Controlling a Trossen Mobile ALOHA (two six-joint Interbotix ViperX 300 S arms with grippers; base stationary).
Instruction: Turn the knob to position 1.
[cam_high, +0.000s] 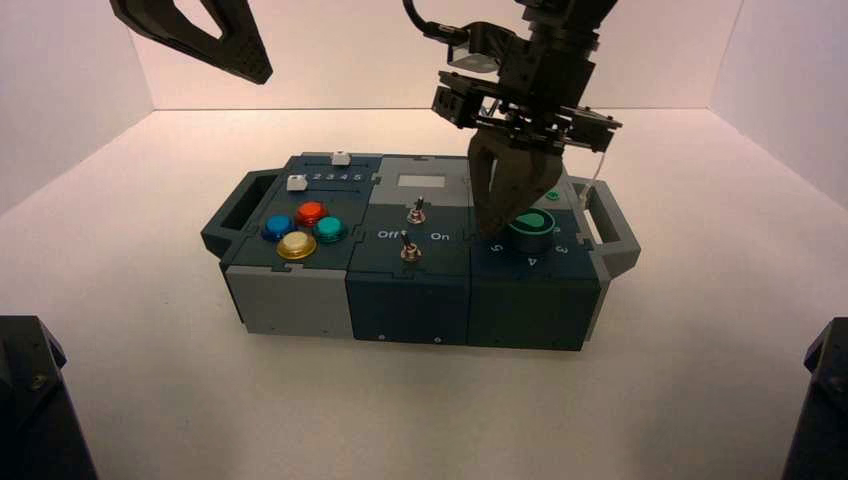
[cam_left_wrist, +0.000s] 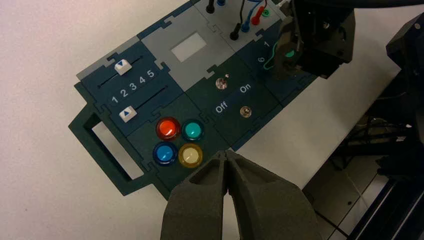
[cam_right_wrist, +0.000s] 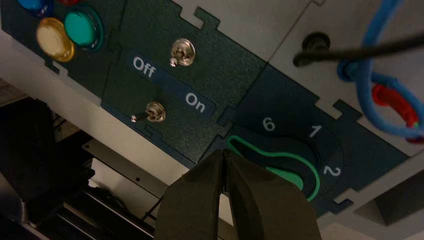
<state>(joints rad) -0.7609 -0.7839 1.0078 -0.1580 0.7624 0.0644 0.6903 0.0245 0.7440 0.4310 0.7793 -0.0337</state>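
High view: control box (cam_high: 300, 290) on white desk (cam_high: 700, 350); green-topped knob (cam_high: 531, 224) at box's 3 o'clock end, right pincer (cam_high: 497, 222) lowered at its 9 o'clock side; left pincer (cam_high: 245, 55) raised at 11 o'clock. Left wrist view: left pincer (cam_left_wrist: 227, 159) fingers closed, empty, above yellow push button (cam_left_wrist: 190, 155). Right wrist view: right pincer (cam_right_wrist: 225, 156) fingers together, holding nothing, tips beside knob (cam_right_wrist: 280, 167) near numerals 6, 1, 2.

The right pincer (cam_high: 505, 205) hung low over the right end of the box (cam_high: 410, 290), just beside the knob (cam_high: 532, 224), blocking the way in from above. Two small metal switches (cam_high: 413, 230) stuck up in the middle of the box. The left pincer (cam_high: 215, 40) sat high over the surface's (cam_high: 150, 400) back left part. The surface's front edge had lots of open room.
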